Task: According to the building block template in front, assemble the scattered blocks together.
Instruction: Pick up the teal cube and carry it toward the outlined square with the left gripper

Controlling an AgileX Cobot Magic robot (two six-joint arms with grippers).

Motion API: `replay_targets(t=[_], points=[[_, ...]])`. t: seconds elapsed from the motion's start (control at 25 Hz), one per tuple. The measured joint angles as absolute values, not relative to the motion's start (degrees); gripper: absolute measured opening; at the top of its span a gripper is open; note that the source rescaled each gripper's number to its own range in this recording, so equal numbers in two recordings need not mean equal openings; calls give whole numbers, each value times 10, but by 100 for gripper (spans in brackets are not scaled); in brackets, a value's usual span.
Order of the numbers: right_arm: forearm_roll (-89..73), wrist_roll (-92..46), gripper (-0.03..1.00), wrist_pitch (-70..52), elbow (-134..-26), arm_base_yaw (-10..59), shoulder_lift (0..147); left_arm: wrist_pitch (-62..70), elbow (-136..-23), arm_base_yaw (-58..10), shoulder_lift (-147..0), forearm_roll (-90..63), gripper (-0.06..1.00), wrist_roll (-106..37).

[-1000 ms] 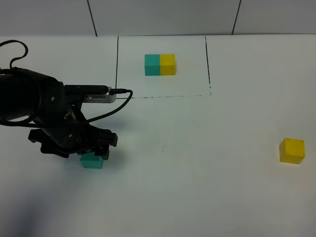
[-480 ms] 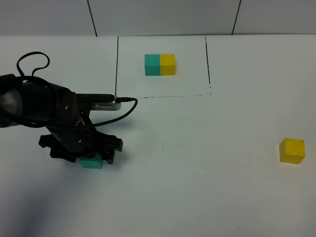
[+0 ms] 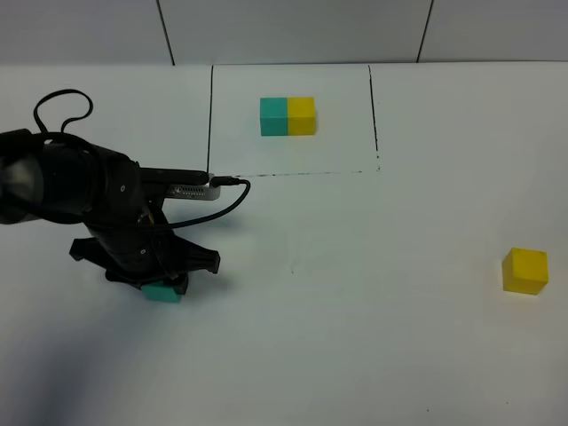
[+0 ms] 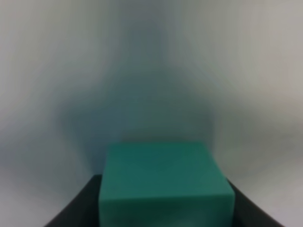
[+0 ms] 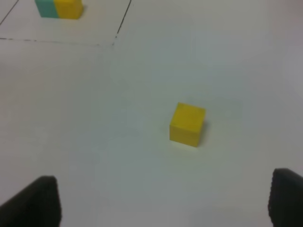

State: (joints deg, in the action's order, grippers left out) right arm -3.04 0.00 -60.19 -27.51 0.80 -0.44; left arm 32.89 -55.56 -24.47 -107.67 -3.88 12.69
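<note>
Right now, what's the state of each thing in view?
left end effector, shut on the teal cube
teal cube, gripped, low at the table
yellow cube, loose on the table, untouched
right end effector, open, empty
template, teal and yellow joined, inside the drawn outline

You see the yellow cube resting flat and alone on the white table, a little ahead of the right gripper. Its two dark fingertips stand wide apart, clear of the cube. Far beyond, past a drawn black line, sits the template, teal and yellow joined.
</note>
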Motion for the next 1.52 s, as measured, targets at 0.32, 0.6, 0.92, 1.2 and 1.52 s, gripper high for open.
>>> replay_targets(t=[0.32,0.6,0.92,1.2,1.52], points=[[-30,0,82,-602,-275,8,-4,494,-735,-248,-1112,-38,1,-172],[-30,0,82,-602,-275,8,-4,578,-875,-291,-1188,-36,1,-375],[-31,0,82,-602,-275,8,-4,592,-959,-345,-1241,-29,1,-528],[-31,0,82,-602,-275,8,-4,596,-1007,-362,-1269,-22,1,-559],[-32,0,82,-602,-275,8,-4,581,-1013,-363,-1305,-13,1,-561]])
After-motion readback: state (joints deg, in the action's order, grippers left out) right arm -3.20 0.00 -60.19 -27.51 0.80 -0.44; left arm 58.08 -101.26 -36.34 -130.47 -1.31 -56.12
